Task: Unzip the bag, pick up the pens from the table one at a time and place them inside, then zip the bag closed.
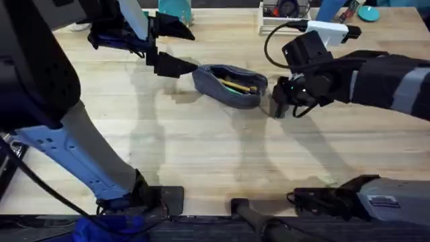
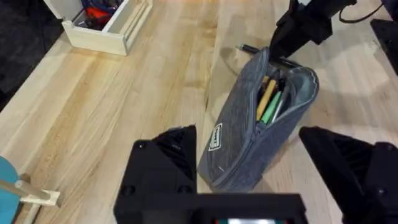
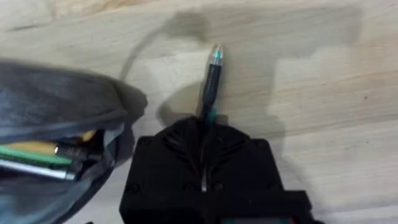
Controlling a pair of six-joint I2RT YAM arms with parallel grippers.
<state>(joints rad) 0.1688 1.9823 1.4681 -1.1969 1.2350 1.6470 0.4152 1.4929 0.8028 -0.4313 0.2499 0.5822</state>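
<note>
The blue-grey bag (image 1: 228,84) lies unzipped mid-table, with a yellow pen and a green one (image 2: 268,99) lying inside. My left gripper (image 2: 249,134) is open, and its black fingers (image 2: 165,168) straddle the bag's near end; in the overhead view it (image 1: 188,50) hovers at the bag's left end. My right gripper (image 3: 204,127) is shut on a dark pen with a teal tip (image 3: 212,78), low over the table just beside the bag's (image 3: 50,106) right end. The overhead view shows this gripper (image 1: 277,107) right of the bag.
A pale wooden box (image 2: 106,28) with small items stands at the table's back. A teal object (image 1: 175,8) stands behind the left gripper. Bare wood stretches in front of the bag.
</note>
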